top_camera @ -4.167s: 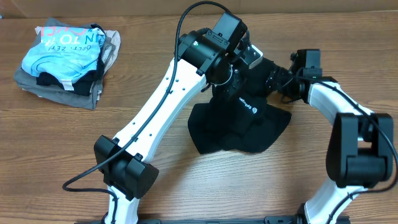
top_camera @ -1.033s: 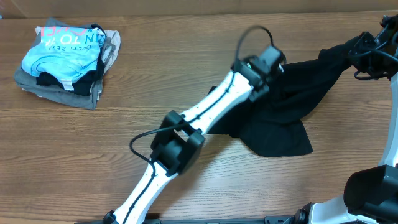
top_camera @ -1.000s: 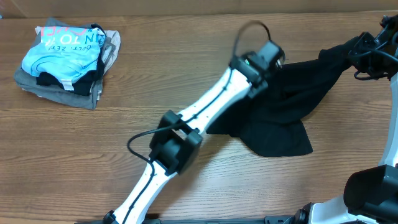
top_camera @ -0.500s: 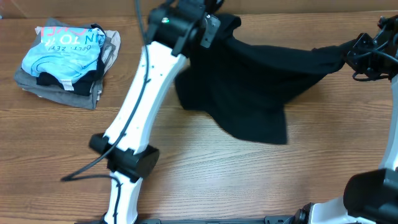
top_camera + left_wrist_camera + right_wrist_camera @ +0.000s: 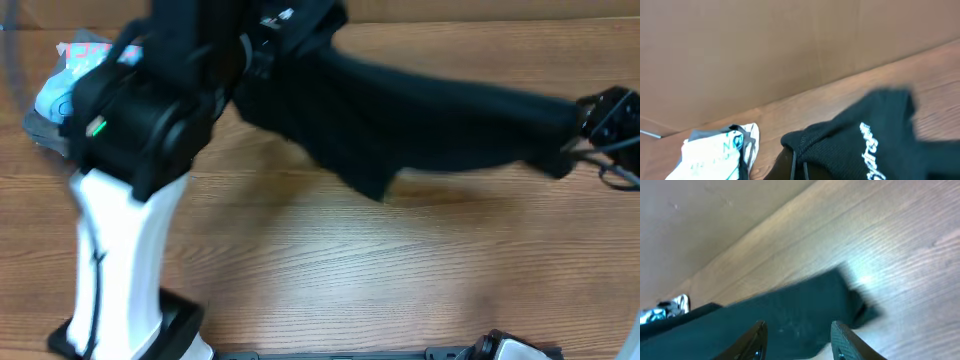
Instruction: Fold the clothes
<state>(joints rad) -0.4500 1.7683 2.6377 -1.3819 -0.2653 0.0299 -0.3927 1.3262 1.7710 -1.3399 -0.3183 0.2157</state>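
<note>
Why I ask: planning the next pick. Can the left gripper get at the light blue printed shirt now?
Probably not: the left gripper is shut on the large black cloth garment, though the light blue printed shirt lies close by.

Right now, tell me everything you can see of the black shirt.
The black shirt is soft, knit-looking cloth with white lettering. It hangs stretched in a band across the far side of the table, apparently off the wood, a loose flap drooping below. The left gripper pinches its left end; its right end is free, just beyond the parted fingers of the right gripper.
</note>
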